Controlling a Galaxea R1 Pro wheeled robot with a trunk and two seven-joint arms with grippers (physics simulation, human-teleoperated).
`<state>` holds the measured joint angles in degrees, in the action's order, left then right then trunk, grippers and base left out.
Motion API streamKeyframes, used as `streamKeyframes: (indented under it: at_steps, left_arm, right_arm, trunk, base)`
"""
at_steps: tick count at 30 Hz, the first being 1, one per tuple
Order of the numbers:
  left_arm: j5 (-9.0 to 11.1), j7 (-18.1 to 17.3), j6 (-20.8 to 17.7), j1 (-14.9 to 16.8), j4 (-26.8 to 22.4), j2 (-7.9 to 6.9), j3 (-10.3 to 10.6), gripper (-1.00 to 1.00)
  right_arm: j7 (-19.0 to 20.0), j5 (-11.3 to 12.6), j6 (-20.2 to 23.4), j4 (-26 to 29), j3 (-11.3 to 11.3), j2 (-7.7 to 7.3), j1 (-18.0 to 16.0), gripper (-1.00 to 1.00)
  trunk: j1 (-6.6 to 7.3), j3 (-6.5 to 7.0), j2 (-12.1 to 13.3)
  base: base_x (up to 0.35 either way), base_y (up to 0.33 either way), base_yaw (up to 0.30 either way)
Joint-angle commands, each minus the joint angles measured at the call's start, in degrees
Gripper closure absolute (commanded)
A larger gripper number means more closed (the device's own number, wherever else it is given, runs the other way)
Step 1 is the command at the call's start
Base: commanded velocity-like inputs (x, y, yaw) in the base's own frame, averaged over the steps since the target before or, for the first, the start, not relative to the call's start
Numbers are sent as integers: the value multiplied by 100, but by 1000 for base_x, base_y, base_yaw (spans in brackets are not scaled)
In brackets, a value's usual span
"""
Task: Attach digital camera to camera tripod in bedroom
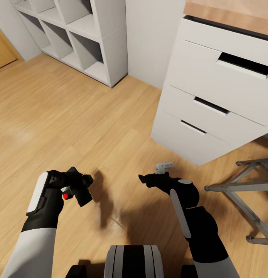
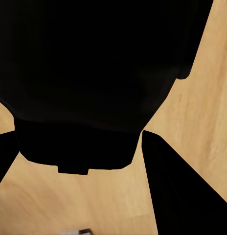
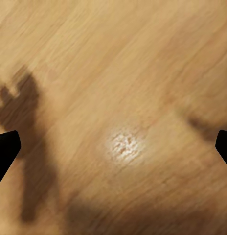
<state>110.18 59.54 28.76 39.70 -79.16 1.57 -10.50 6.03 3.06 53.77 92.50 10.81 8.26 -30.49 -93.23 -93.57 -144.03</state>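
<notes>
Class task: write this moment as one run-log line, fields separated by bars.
left gripper: shut on digital camera | right gripper: jaws open, empty, above wood floor | white drawer unit: ahead right | tripod: not attached

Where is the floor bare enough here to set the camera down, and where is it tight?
Bare planks run from the cube shelves to the left claw holding the digital camera. Tight on the right: the grey frame sits close to the desk drawers.

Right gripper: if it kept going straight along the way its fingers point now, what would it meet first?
Probably the wood plank floor. The right wrist view looks along the open right gripper and shows bare planks and shadows between the fingertips. How far off the floor lies is unclear.
</notes>
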Motion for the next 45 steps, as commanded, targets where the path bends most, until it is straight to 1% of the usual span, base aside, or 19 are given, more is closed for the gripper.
streamKeyframes:
  at_steps: [1,8,15,22,26,30,33,35,36,42,44,45]
  left_arm:
    - [15,13,7,3,0,3,-13,100]
    - [18,12,-6,3,16,6,-6,100]
    - [53,12,2,-27,191,20,-18,100]
    - [73,5,13,-107,267,11,-88,100]
    - [65,-33,15,-114,275,-19,-127,100]
    - [44,-52,1,-106,267,-89,-121,100]
    - [27,-58,-26,-87,255,-131,-87,100]
    - [10,-61,-134,-3,245,-157,-24,100]
    - [10,-61,-134,-3,245,-157,-24,100]
    - [-57,-67,-310,128,230,-190,203,100]
    - [-89,-71,-440,193,222,-207,299,100]
    - [-93,-70,-460,204,223,-209,310,100]
  right_arm:
    - [-6,28,27,5,-2,1,-5,-100]
    - [-6,28,35,5,-7,0,-22,-100]
    - [-3,26,66,5,-14,-6,-44,-100]
    - [-3,26,79,5,-17,-1,-47,-100]
    - [-5,26,80,5,-18,0,-48,-100]
    - [-5,27,80,5,-18,0,-51,-100]
    - [-6,26,85,5,-18,-2,-52,-100]
    - [-6,27,87,5,-18,-10,-53,-100]
    - [-6,27,87,5,-18,-10,-53,-100]
    - [-3,27,89,5,-27,-27,-60,-100]
    - [1,25,89,5,-32,-32,-61,-100]
    - [1,25,89,5,-33,-32,-61,-100]
  trunk:
    - [1,6,-1]
    - [1,71,-1]
    - [1,135,-1]
    - [1,200,-1]
    - [1,237,-1]
    - [1,274,-1]
    - [1,301,-1]
    - [1,320,-1]
    - [1,329,-1]
    - [1,384,-1]
    - [1,403,-1]
    - [1,412,-1]
  base:
    - [0,0,0]
    - [0,0,0]
    - [0,0,0]
    - [0,0,0]
    - [0,0,0]
    - [0,0,0]
    - [0,0,0]
    - [0,0,0]
    - [0,0,0]
    - [0,0,0]
    - [0,0,0]
    - [0,0,0]
